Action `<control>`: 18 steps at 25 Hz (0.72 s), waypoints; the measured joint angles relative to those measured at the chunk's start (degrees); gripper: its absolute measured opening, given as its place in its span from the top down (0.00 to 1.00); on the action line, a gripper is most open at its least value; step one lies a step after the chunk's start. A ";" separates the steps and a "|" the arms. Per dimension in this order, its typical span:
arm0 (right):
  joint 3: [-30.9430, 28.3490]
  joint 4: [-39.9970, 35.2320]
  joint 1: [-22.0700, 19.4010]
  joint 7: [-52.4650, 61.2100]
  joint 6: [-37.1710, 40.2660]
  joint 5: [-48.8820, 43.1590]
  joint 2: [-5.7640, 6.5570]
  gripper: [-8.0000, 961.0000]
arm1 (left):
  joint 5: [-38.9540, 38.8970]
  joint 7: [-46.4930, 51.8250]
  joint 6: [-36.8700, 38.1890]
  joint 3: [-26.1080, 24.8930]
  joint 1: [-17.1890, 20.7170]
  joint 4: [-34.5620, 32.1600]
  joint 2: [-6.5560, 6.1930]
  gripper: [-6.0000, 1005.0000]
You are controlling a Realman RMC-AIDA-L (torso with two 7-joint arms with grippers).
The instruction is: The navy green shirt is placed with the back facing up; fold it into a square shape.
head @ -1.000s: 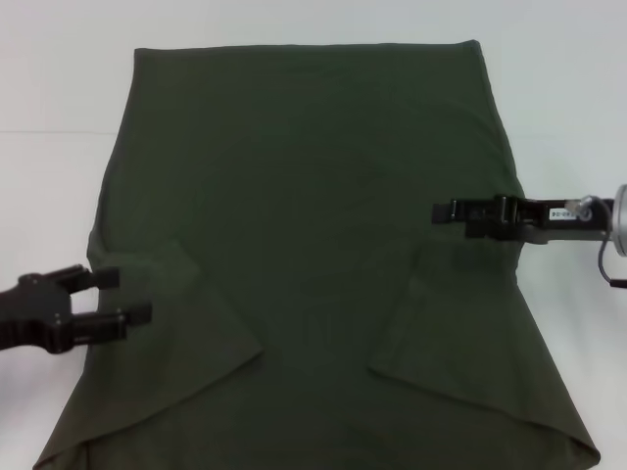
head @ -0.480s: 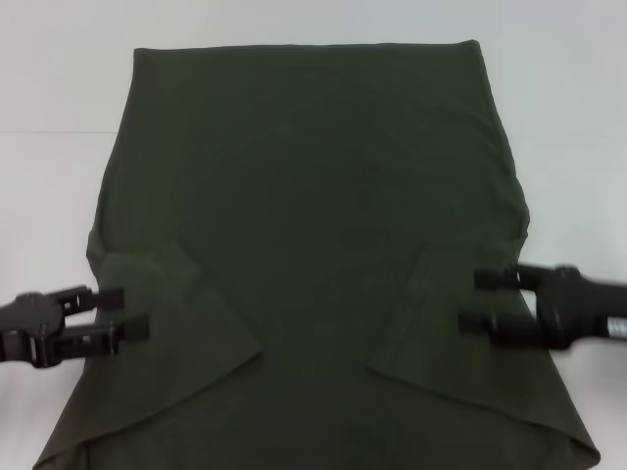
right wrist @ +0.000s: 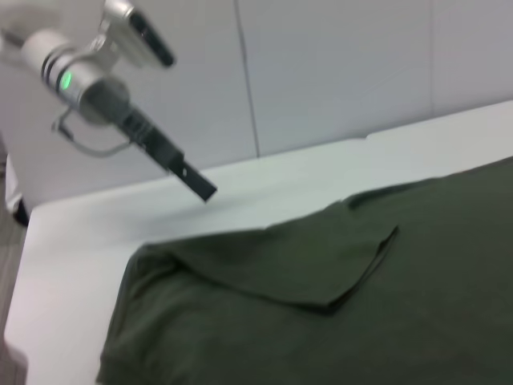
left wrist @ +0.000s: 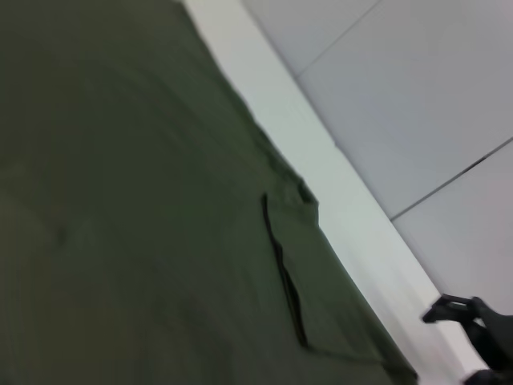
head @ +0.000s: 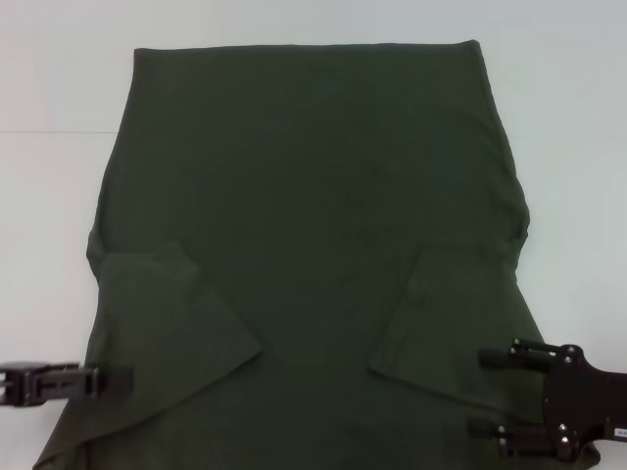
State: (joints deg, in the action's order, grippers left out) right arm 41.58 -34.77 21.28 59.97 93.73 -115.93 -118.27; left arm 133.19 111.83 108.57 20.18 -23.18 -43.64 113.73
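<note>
1. The navy green shirt (head: 313,245) is the largest thing here, one only. It lies spread back-up on the white table (head: 59,78), its straight hem toward the far side and its collar end toward the robot. It covers most of the table in the head view. It sits exactly as it did a second ago; only the arms have moved.

2. Two sleeves are already folded inward onto the body. The left sleeve flap (head: 167,313) and the right sleeve flap (head: 451,323) both lie flat, each ending in a slanted edge. Neither has shifted over the last second.

3. Two grippers are in view.
   - The right gripper (head: 490,392) has swung from the shirt's right edge, level with the armpit, down to the near right corner. Its fingers are spread wide and it holds nothing, poised over the cloth's border.
   - The left gripper (head: 122,378) has also dropped toward the robot, now beside the near left edge. In the head view only a single dark bar of it shows, so I cannot tell how far it is open. I see no cloth in it.

4. My reading is that both arms are lining up at the near corners, probably to take the collar end and carry it toward the hem. That fold is not yet begun.
</note>
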 joint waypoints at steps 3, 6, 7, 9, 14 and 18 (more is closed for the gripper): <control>0.12 -0.02 -0.10 -1.98 -0.94 -0.78 -0.36 0.12 | 2.43 3.11 2.06 0.05 -0.01 -1.35 -0.68 0.12; 0.26 -0.03 -0.12 -2.53 -1.31 -0.86 -0.39 0.12 | 6.60 8.12 2.59 0.20 -0.34 -3.93 -1.02 0.12; 0.22 -0.03 -0.14 -2.57 -1.32 -0.86 -0.39 0.12 | 8.70 10.79 2.63 0.21 -0.60 -4.87 -1.36 0.12; 0.09 -0.03 -0.23 -2.60 -1.32 -0.88 -0.38 0.13 | 11.75 16.02 2.89 0.19 -1.02 -6.39 -2.37 0.12; -0.01 -0.04 -0.39 -2.66 -1.38 -0.88 -0.44 0.13 | 14.78 22.02 3.32 0.15 -1.30 -8.49 -3.38 0.12; -0.01 -0.03 -0.42 -2.68 -1.51 -0.88 -0.47 0.13 | 19.05 24.47 3.01 0.22 -2.06 -8.52 -3.73 0.12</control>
State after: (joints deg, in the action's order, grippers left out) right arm 41.57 -34.80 20.86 57.29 92.22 -116.81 -118.73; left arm 152.24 136.30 111.58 20.40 -25.23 -52.16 110.00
